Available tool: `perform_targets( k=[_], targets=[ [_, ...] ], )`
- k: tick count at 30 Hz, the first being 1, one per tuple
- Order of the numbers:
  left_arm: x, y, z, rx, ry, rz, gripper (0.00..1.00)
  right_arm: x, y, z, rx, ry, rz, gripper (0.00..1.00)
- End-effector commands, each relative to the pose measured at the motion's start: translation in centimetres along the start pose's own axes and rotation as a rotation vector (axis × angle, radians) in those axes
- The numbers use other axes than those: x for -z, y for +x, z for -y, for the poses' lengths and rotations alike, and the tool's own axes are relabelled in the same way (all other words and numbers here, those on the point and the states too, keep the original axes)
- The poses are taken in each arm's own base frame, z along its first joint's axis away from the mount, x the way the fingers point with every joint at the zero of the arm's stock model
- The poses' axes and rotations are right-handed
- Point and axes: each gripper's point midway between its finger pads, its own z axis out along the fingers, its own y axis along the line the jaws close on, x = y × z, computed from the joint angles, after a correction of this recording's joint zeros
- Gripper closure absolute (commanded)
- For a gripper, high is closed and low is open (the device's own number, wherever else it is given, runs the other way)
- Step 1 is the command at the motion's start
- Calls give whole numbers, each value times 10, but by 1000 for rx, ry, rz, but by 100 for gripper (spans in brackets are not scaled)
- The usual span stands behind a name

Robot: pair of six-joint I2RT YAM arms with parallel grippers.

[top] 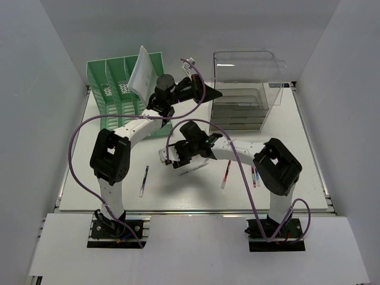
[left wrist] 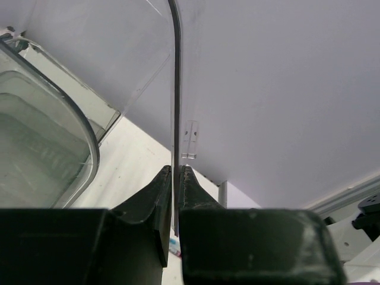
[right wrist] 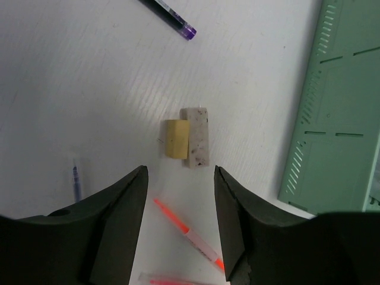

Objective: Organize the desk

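Pinches thin edge of clear panel (left wrist: 176, 89) in left gripper (left wrist: 176, 172), beside drawer box (top: 246, 77) | holds right gripper (right wrist: 179, 172) spread wide above yellow eraser (right wrist: 176, 139) touching white eraser (right wrist: 196, 136), orange pen (right wrist: 185, 230) near | shows desk (top: 297, 178) flat beneath both arms, green rack (top: 113, 89) at far left corner

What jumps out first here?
The left fingers are clamped on a thin clear panel at the clear drawer box, far right. The right fingers hang open over two erasers on the desk, with pens scattered nearby. A green file rack holding a white sheet stands far left.
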Motion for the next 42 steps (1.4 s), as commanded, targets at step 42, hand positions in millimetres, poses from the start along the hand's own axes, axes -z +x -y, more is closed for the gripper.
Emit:
perform_targets(
  k=[42],
  targets=[
    [24, -31, 11, -189, 13, -46, 94, -50, 20, 1, 58, -101, 19, 56]
  ],
)
